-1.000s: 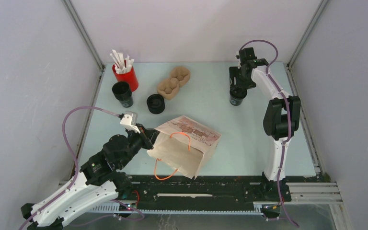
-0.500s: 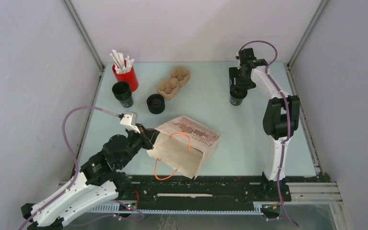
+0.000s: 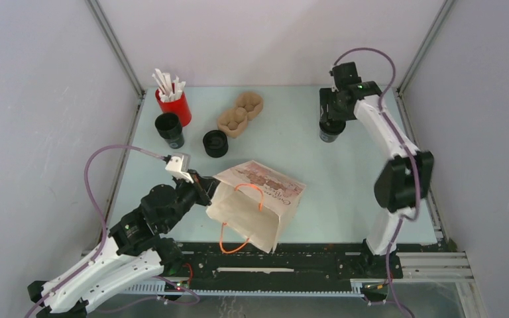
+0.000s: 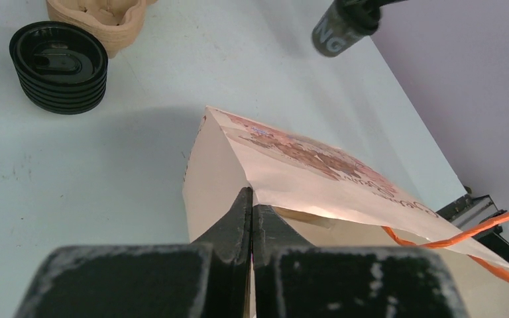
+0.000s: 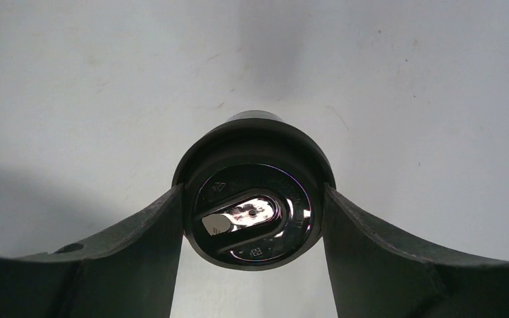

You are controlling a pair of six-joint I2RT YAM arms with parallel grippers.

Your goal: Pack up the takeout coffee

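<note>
Two grippers are working well apart on the table (image 3: 344, 192). The right gripper (image 5: 253, 222) is clamping the takeout coffee (image 3: 330, 131), its fingers (image 5: 159, 228) pressing against both sides of the black lid's rim, so the cup is sitting squarely between them. The cup's base is clear of the table.

The left gripper (image 4: 252, 212) is pinching the edge of the brown paper bag (image 4: 291, 165) at its open mouth, with the jaws standing together on the paper. The bag is lying on its side and stretching away beyond and to the right of that gripper's tips, and its orange handles (image 3: 246, 189) are hanging loose at the mouth.

Beyond the left gripper and to its left, a stack of black lids (image 4: 58, 58) is standing just beside a moulded pulp cup carrier (image 4: 99, 20). Farther to that side, an open black cup (image 3: 169, 129) is sitting next to a red cup of white sticks (image 3: 174, 106). The coffee is showing far beyond the left gripper, off to its right, well apart from the bag.
</note>
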